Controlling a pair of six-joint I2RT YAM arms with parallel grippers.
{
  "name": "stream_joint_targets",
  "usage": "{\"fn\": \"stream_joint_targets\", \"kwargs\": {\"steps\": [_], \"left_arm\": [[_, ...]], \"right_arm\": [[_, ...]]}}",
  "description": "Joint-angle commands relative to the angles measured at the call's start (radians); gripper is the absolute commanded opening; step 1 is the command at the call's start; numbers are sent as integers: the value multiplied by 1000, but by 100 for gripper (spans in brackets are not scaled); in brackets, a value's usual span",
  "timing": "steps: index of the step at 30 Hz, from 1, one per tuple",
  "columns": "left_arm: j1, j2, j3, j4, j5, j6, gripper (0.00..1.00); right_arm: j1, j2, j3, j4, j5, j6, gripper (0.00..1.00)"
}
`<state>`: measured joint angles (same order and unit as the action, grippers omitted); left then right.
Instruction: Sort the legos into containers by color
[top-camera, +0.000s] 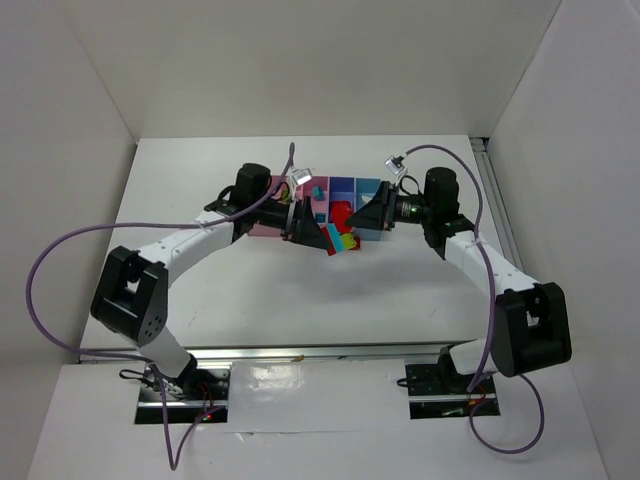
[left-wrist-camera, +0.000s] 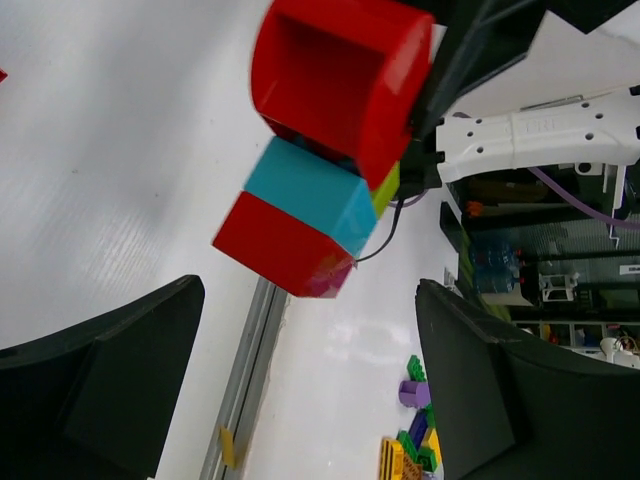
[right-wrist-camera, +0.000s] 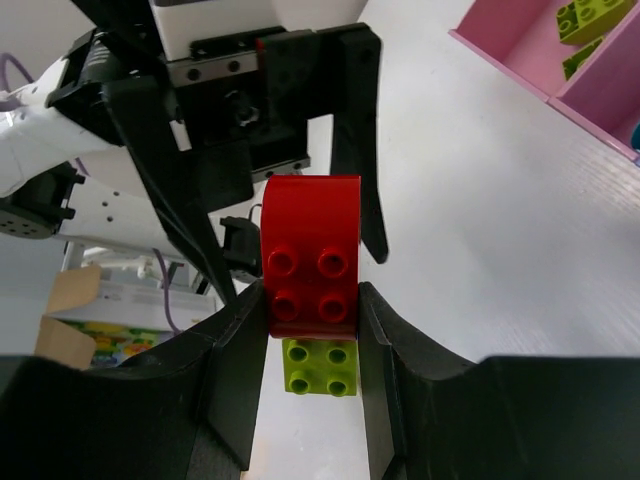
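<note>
A joined stack of legos hangs above the table in front of the containers (top-camera: 322, 207): a red arched brick (right-wrist-camera: 310, 250) with a lime brick (right-wrist-camera: 320, 368) beneath it. The left wrist view also shows a cyan brick (left-wrist-camera: 305, 195) and a second red brick (left-wrist-camera: 280, 245) in the stack. My right gripper (right-wrist-camera: 312, 312) is shut on the red arched brick. My left gripper (left-wrist-camera: 310, 300) is open, its fingers (left-wrist-camera: 110, 370) wide apart and facing the stack without touching it. In the top view the stack (top-camera: 346, 241) sits between the left gripper (top-camera: 318, 238) and the right gripper (top-camera: 364, 220).
A pink bin (right-wrist-camera: 520, 50) holds lime bricks (right-wrist-camera: 585, 18). A cyan brick (top-camera: 316, 189) lies in a pink bin; periwinkle (top-camera: 342, 187) and light blue (top-camera: 368, 187) bins stand further right. A metal rail (left-wrist-camera: 245, 370) marks the table's near edge, with a pile of other bricks (left-wrist-camera: 415, 445) beyond.
</note>
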<state>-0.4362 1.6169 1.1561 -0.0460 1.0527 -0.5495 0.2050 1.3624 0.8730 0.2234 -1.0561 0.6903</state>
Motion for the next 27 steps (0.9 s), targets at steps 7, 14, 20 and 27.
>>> {"fn": "stream_joint_targets", "kwargs": {"steps": [7,14,20,27], "left_arm": [[-9,28,30,151,13,-30,97],[-9,46,10,294,104,-130,91],[-9,46,19,261,173,-90,81],[2,46,19,236,182,-69,57]], "right_arm": [[37,9,27,99,-70,35,27],[57,40,18,200,-88,98,27],[57,58,-14,309,-101,181,27],[57,86,4,320,-91,192,27]]}}
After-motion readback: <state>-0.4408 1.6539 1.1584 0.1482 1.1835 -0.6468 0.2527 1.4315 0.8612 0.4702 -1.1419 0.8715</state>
